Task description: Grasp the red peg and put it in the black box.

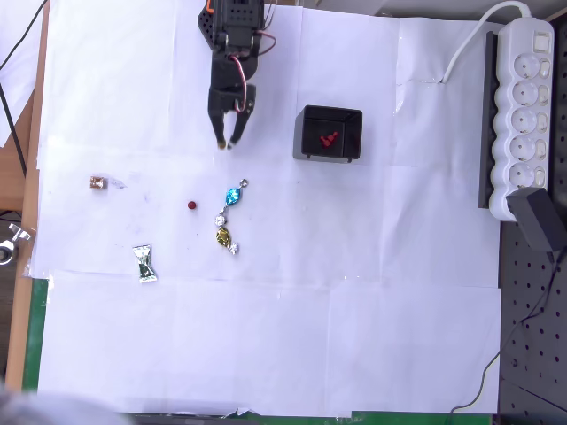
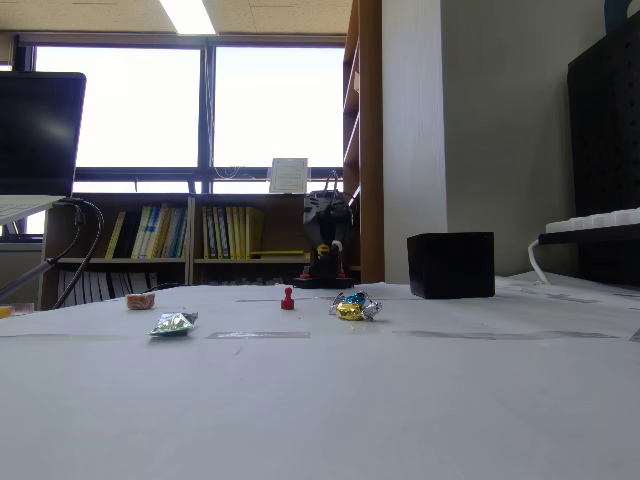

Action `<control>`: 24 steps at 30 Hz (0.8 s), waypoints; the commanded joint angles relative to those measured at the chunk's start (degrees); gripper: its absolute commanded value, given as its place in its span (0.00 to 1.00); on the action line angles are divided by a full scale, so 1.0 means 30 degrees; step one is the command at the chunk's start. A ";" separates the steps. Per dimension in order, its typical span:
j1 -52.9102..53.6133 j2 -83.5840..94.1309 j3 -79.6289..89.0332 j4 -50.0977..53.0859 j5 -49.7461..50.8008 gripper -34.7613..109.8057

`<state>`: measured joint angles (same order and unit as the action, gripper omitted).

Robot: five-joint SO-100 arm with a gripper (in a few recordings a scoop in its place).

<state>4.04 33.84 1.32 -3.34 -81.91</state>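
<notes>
The red peg point(image 1: 191, 204) shows as a tiny dark red dot on the white paper, left of the wrapped sweets; in the fixed view it stands upright point(image 2: 287, 299). The black box point(image 1: 302, 133) sits to the right of the arm, with small red pieces point(image 1: 328, 139) on its dark floor; from the side its glossy wall point(image 2: 451, 265) hides the inside. My gripper point(image 1: 228, 141) points down the picture from the black arm point(image 2: 325, 240). It is above and a little right of the peg and well apart from it. Its fingers are spread open with nothing between them.
A blue sweet point(image 1: 234, 195) and a gold sweet point(image 1: 223, 236) lie just right of the peg. A silver-green sweet point(image 1: 144, 264) and a small brown one point(image 1: 97, 182) lie further left. A white power strip point(image 1: 524, 115) lines the right edge.
</notes>
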 commanded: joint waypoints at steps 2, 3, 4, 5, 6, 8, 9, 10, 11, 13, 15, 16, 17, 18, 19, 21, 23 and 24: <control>0.1494 0.5186 -0.1318 -0.6738 0.0205 0.24; 0.1729 0.6240 -0.1318 -0.7998 0.0205 0.24; 0.2021 0.7148 -0.1318 -0.9082 0.0205 0.24; 0.2285 0.8262 -0.1318 -1.0371 0.0176 0.24; 0.2520 0.9375 -0.1318 -1.1719 0.0117 0.24; 0.2812 1.1602 -0.1348 -1.4355 0.0029 0.24; 0.2900 1.2686 -0.1377 -1.5527 -0.0176 0.24; 0.2959 1.3828 -0.1377 -1.6670 -0.0439 0.24; 0.3018 1.4648 -0.1406 -1.7432 -0.0732 0.24; 0.2988 1.5381 -0.1494 -1.8164 -0.0820 0.24; 0.2783 1.5703 -0.1523 -1.8486 -0.0645 0.24; 0.2695 1.5967 -0.1553 -1.8545 -0.0791 0.24; 0.2637 1.6318 -0.1553 -1.8691 -0.1172 0.24; 0.2637 1.6992 -0.1582 -1.9219 -0.1377 0.24; 0.2607 1.7930 -0.1494 -2.0068 -0.1377 0.24; 0.2490 1.9805 -0.1055 -2.1533 -0.1553 0.24; 0.2432 2.1650 -0.0498 -2.3145 -0.1523 0.24; 0.2432 2.2734 -0.0117 -2.3906 -0.1611 0.24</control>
<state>11.60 94.66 1.23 -67.06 -85.78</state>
